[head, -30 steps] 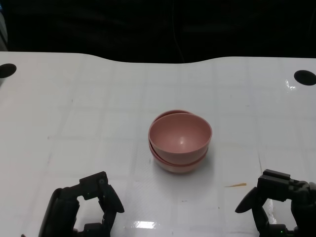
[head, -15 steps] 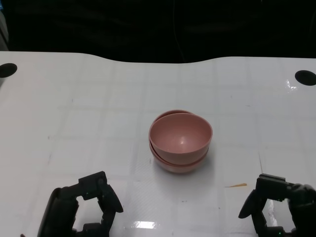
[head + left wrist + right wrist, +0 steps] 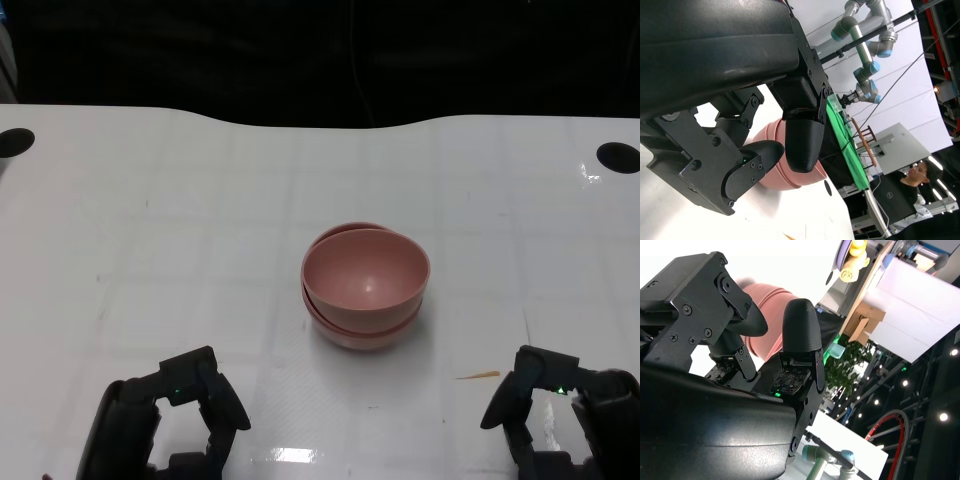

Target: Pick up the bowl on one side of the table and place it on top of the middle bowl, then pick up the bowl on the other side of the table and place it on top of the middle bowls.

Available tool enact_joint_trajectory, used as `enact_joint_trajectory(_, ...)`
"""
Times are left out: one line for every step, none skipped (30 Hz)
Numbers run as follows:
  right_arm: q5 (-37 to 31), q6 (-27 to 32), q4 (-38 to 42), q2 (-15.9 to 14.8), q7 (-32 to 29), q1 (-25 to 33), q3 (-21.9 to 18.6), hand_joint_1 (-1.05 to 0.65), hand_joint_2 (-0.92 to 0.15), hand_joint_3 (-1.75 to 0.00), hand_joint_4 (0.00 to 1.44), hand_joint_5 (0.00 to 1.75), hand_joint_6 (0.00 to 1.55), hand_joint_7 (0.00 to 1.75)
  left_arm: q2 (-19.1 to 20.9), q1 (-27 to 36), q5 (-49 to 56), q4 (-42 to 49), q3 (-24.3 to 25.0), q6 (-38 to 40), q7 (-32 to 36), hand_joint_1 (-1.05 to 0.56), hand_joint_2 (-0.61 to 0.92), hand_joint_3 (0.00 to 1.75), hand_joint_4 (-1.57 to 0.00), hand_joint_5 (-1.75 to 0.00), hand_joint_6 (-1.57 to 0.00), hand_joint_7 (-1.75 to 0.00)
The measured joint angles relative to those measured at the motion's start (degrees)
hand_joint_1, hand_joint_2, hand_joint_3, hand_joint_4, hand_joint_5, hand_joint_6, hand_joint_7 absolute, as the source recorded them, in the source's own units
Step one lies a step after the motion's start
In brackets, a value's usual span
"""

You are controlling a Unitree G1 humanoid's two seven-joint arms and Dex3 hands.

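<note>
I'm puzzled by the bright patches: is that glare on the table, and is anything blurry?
Head view: sharp; lamps glare on the glossy white table near its front edge, and a small sheen sits inside the top pink bowl. Right wrist view: the background above the bowls is washed out white. Left wrist view: unevenly lit.

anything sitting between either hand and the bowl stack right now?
Nothing visible. Bare table lies between the left hand and the pink bowl stack, and between the right hand and it. A small yellow sliver lies near the right hand, off that line.
</note>
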Motion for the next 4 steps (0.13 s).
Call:
enact_joint_trajectory(0.0, 0.2, 0.0, 0.1, 0.4, 0.0, 0.0, 0.11, -0.32, -1.45, 0.85, 1.7, 0.82, 1.41, 0.0, 0.2, 0.0, -0.2, 0.0, 0.0, 0.0, -0.05, 0.45, 1.27, -0.87, -1.7, -0.85, -1.43)
enact_joint_trajectory(0.0, 0.4, 0.0, 0.3, 0.7, 0.0, -0.1, 0.11, -0.32, -1.45, 0.85, 1.7, 0.82, 1.41, 0.0, 0.3, 0.1, -0.2, 0.0, 0.0, 0.0, -0.05, 0.44, 1.28, -0.88, -1.7, -0.86, -1.43)
enact_joint_trajectory(0.0, 0.5, -0.1, 0.4, 1.0, 0.0, -0.1, 0.11, -0.32, -1.45, 0.85, 1.69, 0.82, 1.41, 0.1, 0.5, 0.1, -0.2, 0.0, 0.0, 0.0, -0.04, 0.44, 1.28, -0.88, -1.7, -0.86, -1.43)
enact_joint_trajectory(0.1, 0.6, -0.2, 0.6, 1.3, 0.1, -0.1, 0.11, -0.33, -1.44, 0.84, 1.69, 0.82, 1.41, 0.1, 0.7, 0.1, -0.3, 0.0, 0.0, 0.0, -0.05, 0.44, 1.29, -0.88, -1.7, -0.86, -1.42)
